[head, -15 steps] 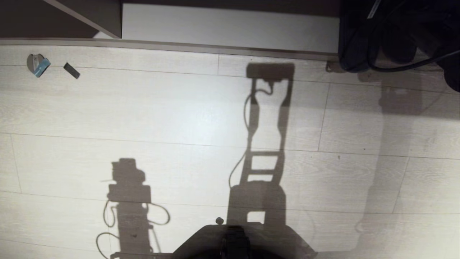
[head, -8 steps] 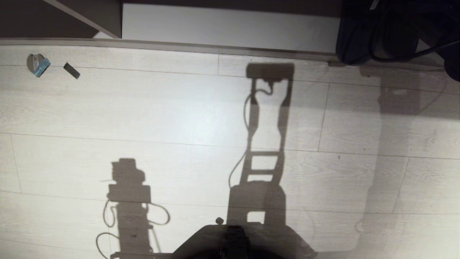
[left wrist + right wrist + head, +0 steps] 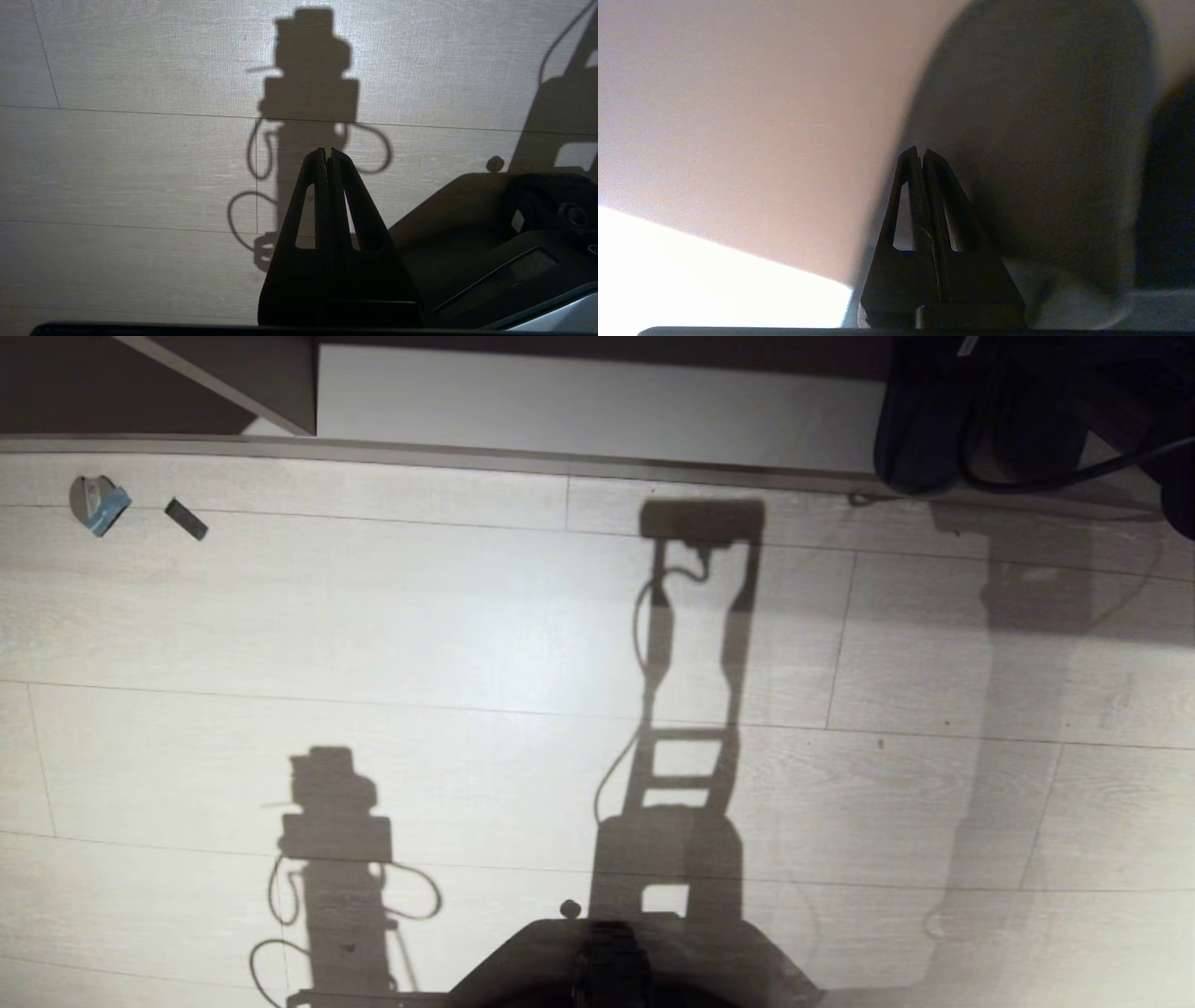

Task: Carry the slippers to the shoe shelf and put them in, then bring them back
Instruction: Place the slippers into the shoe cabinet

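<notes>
On the pale plank floor (image 3: 448, 616) at far left lie a small blue-and-grey scrap (image 3: 97, 504) and, just beside it, a dark strip (image 3: 186, 519). The left gripper (image 3: 328, 153) hangs over the floor with jaws pressed together. The shoe shelf (image 3: 597, 406) runs along the far edge. The right gripper (image 3: 920, 151), jaws pressed together on nothing, points at a blurred pale surface; that arm (image 3: 1027, 420) shows dark at upper right. A slipper can be made out.

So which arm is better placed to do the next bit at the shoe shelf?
Right, probably. The right hand sits shut, up at the shoe shelf; the left hand hangs shut over the floor, back by the robot's base.
</notes>
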### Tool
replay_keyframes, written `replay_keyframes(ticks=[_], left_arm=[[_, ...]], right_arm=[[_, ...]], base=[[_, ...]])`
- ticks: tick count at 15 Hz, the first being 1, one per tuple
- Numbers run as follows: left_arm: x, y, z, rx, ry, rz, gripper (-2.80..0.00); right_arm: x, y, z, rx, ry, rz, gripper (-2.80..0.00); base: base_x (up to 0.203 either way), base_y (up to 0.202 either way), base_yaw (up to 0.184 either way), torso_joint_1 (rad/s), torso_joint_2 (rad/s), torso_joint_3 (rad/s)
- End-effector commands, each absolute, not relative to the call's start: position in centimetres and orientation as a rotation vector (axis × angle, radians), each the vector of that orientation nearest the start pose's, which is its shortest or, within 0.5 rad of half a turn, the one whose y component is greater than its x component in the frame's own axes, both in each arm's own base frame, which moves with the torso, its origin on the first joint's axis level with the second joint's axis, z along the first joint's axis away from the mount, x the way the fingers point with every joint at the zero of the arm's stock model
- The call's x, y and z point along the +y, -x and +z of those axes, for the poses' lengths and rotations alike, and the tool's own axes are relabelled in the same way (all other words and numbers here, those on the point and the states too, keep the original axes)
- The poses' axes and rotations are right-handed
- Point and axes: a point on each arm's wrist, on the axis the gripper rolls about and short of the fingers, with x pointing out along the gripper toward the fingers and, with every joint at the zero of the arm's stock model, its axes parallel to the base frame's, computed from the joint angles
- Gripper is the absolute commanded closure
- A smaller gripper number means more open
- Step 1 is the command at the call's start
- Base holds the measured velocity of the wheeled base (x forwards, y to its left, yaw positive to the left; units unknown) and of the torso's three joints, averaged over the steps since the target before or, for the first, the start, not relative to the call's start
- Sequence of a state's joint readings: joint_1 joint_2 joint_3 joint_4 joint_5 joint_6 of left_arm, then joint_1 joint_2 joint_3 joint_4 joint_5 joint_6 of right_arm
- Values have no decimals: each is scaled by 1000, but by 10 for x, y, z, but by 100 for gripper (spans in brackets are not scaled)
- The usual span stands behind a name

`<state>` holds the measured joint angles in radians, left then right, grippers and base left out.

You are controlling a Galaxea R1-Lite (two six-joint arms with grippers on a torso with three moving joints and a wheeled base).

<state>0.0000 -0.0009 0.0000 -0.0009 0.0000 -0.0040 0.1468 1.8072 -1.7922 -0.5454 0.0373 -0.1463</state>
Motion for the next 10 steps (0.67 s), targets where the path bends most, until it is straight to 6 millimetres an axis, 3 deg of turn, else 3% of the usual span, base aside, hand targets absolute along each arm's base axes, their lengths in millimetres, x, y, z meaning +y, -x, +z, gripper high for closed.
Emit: replay_keyframes(ticks=[1,7,10], left_arm=[[0,23,76,-2,5,0,0],[0,23,75,0,5,0,0],[0,23,76,-3,5,0,0]], right_arm=[[55,-311,422,-553,94,177,0],[57,-267,404,-478,103,212,0],[41,-263,380,-380,158,31,0]], base=[[0,0,0,0,0,0],[0,0,0,0,0,0],[0,0,0,0,0,0]])
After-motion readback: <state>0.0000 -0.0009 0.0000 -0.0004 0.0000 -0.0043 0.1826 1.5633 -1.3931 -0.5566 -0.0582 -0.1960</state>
